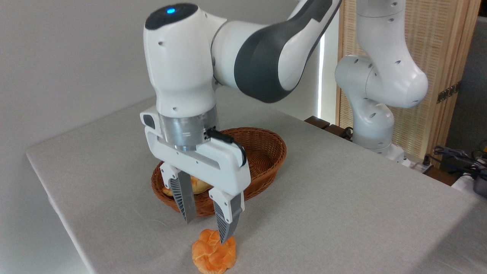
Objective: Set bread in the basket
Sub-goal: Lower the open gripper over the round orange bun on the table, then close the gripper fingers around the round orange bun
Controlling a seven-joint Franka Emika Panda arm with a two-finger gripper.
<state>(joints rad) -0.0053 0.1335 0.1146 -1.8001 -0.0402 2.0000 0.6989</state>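
The bread (214,252) is orange-golden with a knotted, braided top, lying on a pale grey table (342,198). Just behind it, the basket (262,152) is brown woven wicker; a paler yellowish loaf (198,185) shows inside. Above the bread, the gripper (207,228) is white with grey ribbed fingers (182,198). The arm (182,64) is white with dark grey joints and a blue light on top.
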